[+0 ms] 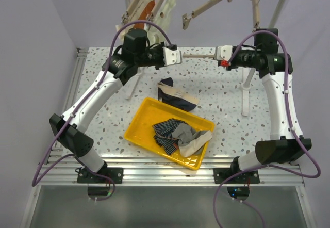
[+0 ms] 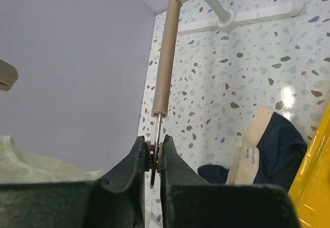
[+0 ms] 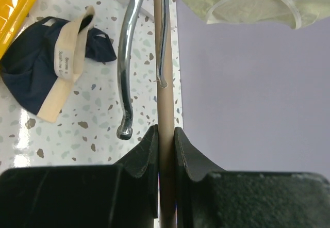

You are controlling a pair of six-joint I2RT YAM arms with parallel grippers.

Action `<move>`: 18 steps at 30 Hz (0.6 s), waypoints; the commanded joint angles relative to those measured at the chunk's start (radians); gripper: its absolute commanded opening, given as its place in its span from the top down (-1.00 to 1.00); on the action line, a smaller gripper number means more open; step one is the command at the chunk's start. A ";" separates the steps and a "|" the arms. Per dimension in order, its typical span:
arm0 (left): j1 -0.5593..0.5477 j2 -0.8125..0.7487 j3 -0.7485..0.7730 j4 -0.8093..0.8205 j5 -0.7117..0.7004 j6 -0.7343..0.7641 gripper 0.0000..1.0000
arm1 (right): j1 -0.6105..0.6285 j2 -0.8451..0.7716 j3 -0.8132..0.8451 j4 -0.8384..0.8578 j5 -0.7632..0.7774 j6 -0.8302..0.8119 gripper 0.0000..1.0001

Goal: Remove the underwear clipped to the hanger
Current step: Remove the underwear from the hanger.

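Hanger bar held at both ends
Left gripper (image 2: 153, 158) clamped on metal clip (image 2: 156, 150) — right gripper (image 3: 165, 140) pinching wooden hanger bar (image 3: 163, 58); navy briefs (image 1: 172, 95) on counter (image 1: 103, 83).

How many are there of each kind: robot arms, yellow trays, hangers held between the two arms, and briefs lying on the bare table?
Left arm and right arm: 2
Yellow tray: 1
Hanger held between the arms: 1
Navy brief on the bare table: 1
Total: 5
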 commanded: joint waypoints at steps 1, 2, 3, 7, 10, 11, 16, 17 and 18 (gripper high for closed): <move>-0.006 -0.043 -0.015 0.100 -0.034 -0.061 0.69 | 0.002 -0.023 -0.017 0.015 -0.037 0.007 1.00; -0.004 -0.057 -0.046 0.129 -0.035 -0.079 0.24 | 0.002 -0.025 -0.028 0.014 -0.036 0.006 1.00; -0.004 -0.074 -0.066 0.198 -0.034 -0.099 -0.02 | 0.002 -0.023 -0.031 0.012 -0.036 0.006 1.00; -0.004 -0.138 -0.119 0.283 -0.008 -0.188 -0.74 | 0.002 -0.023 -0.048 -0.024 -0.051 -0.013 1.00; -0.004 -0.161 -0.127 0.242 0.018 -0.202 -1.00 | 0.002 -0.023 -0.068 -0.064 -0.068 -0.036 1.00; -0.004 -0.171 -0.135 0.226 0.025 -0.202 -1.00 | 0.002 -0.025 -0.074 -0.074 -0.079 -0.040 1.00; -0.004 -0.247 -0.214 0.073 0.064 -0.188 -1.00 | 0.003 -0.022 -0.105 -0.161 -0.111 -0.097 1.00; -0.004 -0.258 -0.228 0.052 0.074 -0.196 -1.00 | 0.003 -0.014 -0.105 -0.178 -0.134 -0.102 1.00; -0.004 -0.278 -0.245 0.054 0.100 -0.208 -1.00 | 0.005 -0.010 -0.102 -0.219 -0.151 -0.118 1.00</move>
